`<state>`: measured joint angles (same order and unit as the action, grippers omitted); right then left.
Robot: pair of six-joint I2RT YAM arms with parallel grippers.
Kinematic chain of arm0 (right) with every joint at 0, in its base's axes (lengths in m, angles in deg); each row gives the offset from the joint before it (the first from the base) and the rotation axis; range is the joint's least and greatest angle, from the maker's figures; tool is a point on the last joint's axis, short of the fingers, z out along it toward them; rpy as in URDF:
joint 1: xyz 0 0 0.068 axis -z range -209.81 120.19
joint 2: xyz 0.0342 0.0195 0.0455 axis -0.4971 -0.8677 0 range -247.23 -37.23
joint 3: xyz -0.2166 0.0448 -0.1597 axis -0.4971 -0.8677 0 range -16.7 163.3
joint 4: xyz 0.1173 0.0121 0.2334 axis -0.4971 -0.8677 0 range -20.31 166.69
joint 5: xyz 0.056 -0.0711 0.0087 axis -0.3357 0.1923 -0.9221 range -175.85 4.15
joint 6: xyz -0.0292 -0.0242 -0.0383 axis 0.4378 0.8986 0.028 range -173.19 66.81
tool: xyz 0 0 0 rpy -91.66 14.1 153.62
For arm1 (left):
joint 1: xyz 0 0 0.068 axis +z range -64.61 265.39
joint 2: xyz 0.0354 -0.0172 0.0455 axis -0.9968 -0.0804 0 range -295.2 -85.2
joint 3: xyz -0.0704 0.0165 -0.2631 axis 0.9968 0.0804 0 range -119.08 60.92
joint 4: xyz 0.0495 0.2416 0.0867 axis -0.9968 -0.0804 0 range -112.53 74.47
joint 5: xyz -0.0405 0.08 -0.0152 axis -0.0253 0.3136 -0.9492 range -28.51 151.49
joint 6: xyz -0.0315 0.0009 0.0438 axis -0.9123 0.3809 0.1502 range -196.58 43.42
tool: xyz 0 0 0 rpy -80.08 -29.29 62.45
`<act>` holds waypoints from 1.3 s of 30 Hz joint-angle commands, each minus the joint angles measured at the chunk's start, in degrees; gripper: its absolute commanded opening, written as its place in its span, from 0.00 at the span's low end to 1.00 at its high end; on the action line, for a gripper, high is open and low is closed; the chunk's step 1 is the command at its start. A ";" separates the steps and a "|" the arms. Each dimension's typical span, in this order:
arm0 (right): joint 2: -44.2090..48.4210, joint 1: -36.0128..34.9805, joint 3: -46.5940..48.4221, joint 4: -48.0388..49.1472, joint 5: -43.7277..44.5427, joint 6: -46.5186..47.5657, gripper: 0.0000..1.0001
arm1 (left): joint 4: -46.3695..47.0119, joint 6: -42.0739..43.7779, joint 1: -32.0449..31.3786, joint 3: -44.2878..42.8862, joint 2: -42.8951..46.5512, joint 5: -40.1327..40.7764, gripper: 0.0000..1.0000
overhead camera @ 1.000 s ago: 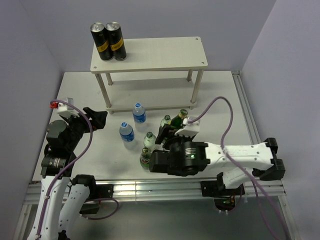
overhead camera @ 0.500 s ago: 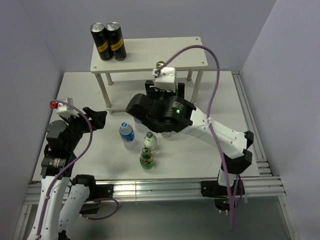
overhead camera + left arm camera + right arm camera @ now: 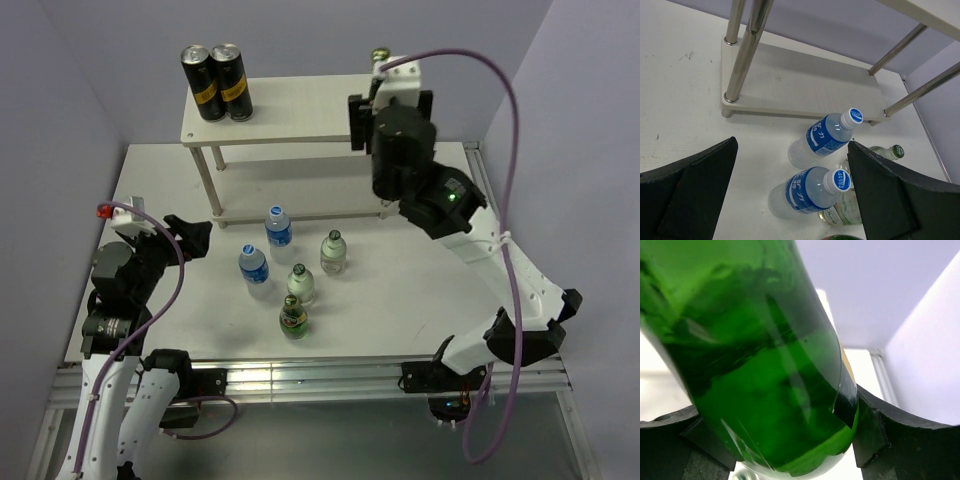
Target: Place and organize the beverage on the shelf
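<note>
The cream-white shelf (image 3: 300,105) stands at the back of the table; its lower board also shows in the left wrist view (image 3: 805,90). My right gripper (image 3: 388,100) is shut on a green glass bottle (image 3: 755,365) and holds it over the right end of the top board. From above only the bottle's cap (image 3: 379,54) shows. My left gripper (image 3: 190,236) is open and empty at the table's left, facing two blue-labelled water bottles (image 3: 827,137) (image 3: 807,192).
Two black cans (image 3: 215,80) stand on the left end of the top board. On the table in front of the shelf stand two water bottles (image 3: 279,226) (image 3: 254,265), two clear green-capped bottles (image 3: 333,252) (image 3: 300,284) and a green bottle (image 3: 293,317).
My right arm has lifted the green bottle from the group on the table and swung it up and back to the right end of the shelf top. The left arm has not moved.
</note>
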<state>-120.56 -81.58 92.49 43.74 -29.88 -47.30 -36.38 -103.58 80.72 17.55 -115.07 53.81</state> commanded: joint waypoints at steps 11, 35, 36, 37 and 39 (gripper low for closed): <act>-8.42 21.62 13.49 8.87 -37.68 -13.63 0.00 | 1.15 0.99 0.71 -0.57 -0.63 0.48 0.99; -18.98 26.28 11.94 15.45 -33.47 -8.96 0.00 | 0.98 1.16 0.62 -0.48 -1.42 0.83 0.99; -18.54 26.54 9.40 17.11 -32.94 -9.14 0.00 | 0.89 1.16 0.62 -0.48 -1.51 0.91 0.99; -18.45 26.63 8.33 17.65 -32.94 -9.40 0.00 | 0.98 1.16 0.62 -0.48 -1.42 0.92 0.99; -18.62 26.98 6.75 18.27 -32.68 -10.45 0.00 | 0.98 1.08 0.62 -0.40 -1.33 1.00 0.99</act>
<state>-142.22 -55.72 101.10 54.85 -65.18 -57.94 -36.40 -103.19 81.05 17.55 -116.38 54.27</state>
